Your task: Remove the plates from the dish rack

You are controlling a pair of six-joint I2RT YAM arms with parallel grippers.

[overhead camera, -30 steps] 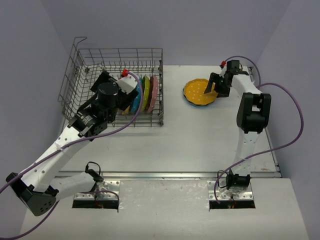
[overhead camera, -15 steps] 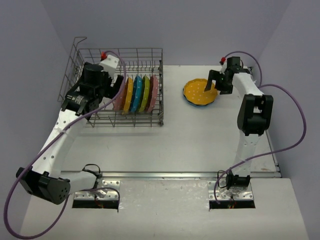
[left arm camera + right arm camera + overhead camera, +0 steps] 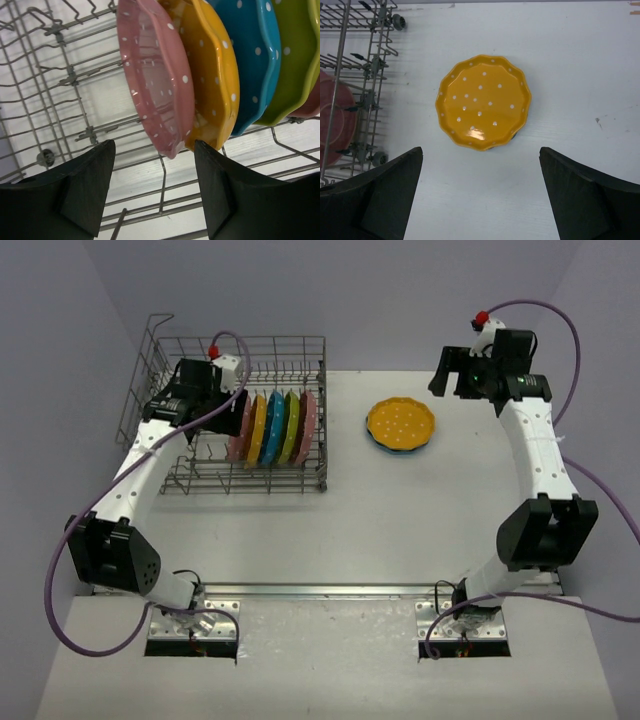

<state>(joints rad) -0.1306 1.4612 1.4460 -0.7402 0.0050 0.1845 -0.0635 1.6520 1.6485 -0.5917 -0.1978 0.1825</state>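
Top external view: the dish rack sits at the far left of the white tabletop, and five plates stand on edge in a close row along its right half. From left to right they are the first pink plate, an orange plate, a blue plate, a green plate and a second pink plate, all leaning slightly.

The left arm reaches into the rack from the left side. The left end effector hangs near the first pink plate. In the left wrist view its two dark fingers are spread wide and hold nothing. The lower rim of the first pink plate shows in the gap between them, and neither finger touches it. The rack's wire floor and tines lie below.

Well apart from the rack, to its right, two more plates lie flat in a stack on the tabletop. The top plate is orange with white dots. Only a thin edge of the lower plate, which is blue, shows beneath it.

The right end effector is raised over the far right part of the tabletop, off to the side of the stack. The right wrist view looks down on the top plate, which shows between the widely parted fingers. They grip nothing.
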